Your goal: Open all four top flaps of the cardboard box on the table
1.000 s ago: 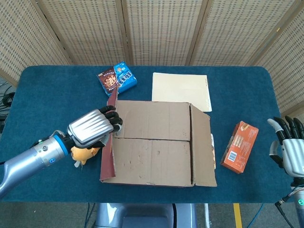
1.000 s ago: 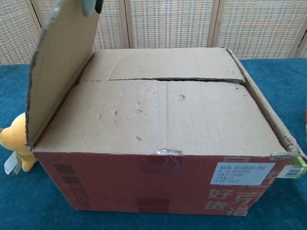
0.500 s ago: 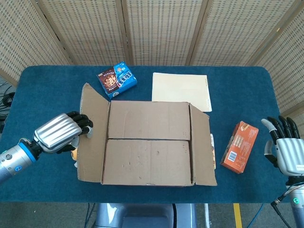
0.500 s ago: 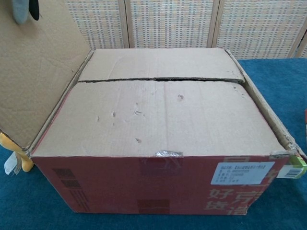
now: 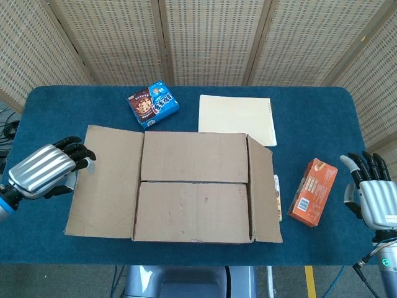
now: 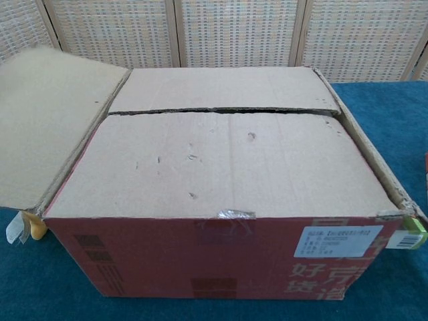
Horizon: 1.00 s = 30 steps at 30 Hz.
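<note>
The worktop [image 5: 310, 108] is covered in a dark blue cloth; a cardboard box [image 5: 195, 195] is set on it near the front edge, its left flap [image 5: 105, 180] folded out flat and its two long flaps lying closed across the top; a blue snack packet [image 5: 154, 103] is laid behind the box's left rear corner; a pale cream booklet [image 5: 237, 118] is laid flat just behind the box, towards the right; an orange carton [image 5: 312, 192] is placed to the right of the box, apart from it; a small yellow toy [image 6: 33, 226] is glimpsed at the box's left side in the chest view, under the flap.
</note>
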Motion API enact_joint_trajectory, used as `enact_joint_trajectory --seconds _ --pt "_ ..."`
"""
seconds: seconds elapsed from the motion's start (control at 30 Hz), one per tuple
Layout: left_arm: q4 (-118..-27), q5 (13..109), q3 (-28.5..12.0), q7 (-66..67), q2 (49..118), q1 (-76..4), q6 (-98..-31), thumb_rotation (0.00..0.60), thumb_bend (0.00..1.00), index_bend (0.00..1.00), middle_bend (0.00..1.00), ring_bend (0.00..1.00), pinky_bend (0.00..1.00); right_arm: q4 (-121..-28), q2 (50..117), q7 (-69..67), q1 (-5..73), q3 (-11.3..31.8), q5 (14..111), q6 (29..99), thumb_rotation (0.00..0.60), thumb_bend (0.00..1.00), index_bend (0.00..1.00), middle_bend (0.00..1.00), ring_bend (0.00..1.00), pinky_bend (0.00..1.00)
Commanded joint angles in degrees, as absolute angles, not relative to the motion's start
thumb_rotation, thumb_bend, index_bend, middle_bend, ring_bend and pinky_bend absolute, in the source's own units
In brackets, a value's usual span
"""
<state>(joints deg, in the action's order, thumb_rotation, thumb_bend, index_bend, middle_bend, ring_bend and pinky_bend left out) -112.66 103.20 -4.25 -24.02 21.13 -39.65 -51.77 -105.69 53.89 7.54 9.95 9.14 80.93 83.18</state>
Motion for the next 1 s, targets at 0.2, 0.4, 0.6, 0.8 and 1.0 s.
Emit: enact_joint_trajectory --seconds 0.2,0.4,0.6,0.8,1.0 --pt "-110.39 103.67 -2.65 -25.17 22.65 -37.53 -50.44 0.419 0.93 0.42 0.30 0.24 0.13 -105.50 54.04 7.34 10.04 9.07 80.78 82.84 0.600 0.81 0.14 0.14 0.00 0.00" --pt "-108.30 100.50 -3.17 -23.51 27.72 -36.51 -50.71 0.421 0.62 0.28 0.19 0.19 0.13 -105.02 54.42 6.82 10.01 8.85 80.78 82.62 0.600 0.81 0.14 0.14 0.00 0.00" --pt "-108.29 94.06 -5.77 -14.45 34.48 -35.58 -53.39 0.420 0.32 0.20 0.06 0.04 0.12 -104.85 54.42 6.30 9.54 8.73 80.95 83.28 0.600 0.81 0.14 0.14 0.00 0.00" --pt "-110.26 88.87 -7.45 -1.69 40.93 -35.09 -55.57 0.423 0.29 0.14 0.00 0.00 0.02 -104.76 54.16 5.79 8.94 8.56 81.04 83.94 0.600 0.81 0.14 0.14 0.00 0.00" --pt "-112.73 82.53 -8.92 9.56 46.67 -36.12 -55.75 0.422 0.29 0.12 0.00 0.00 0.00 -104.38 54.29 5.16 8.63 8.45 81.10 84.20 0.600 0.81 0.14 0.14 0.00 0.00"
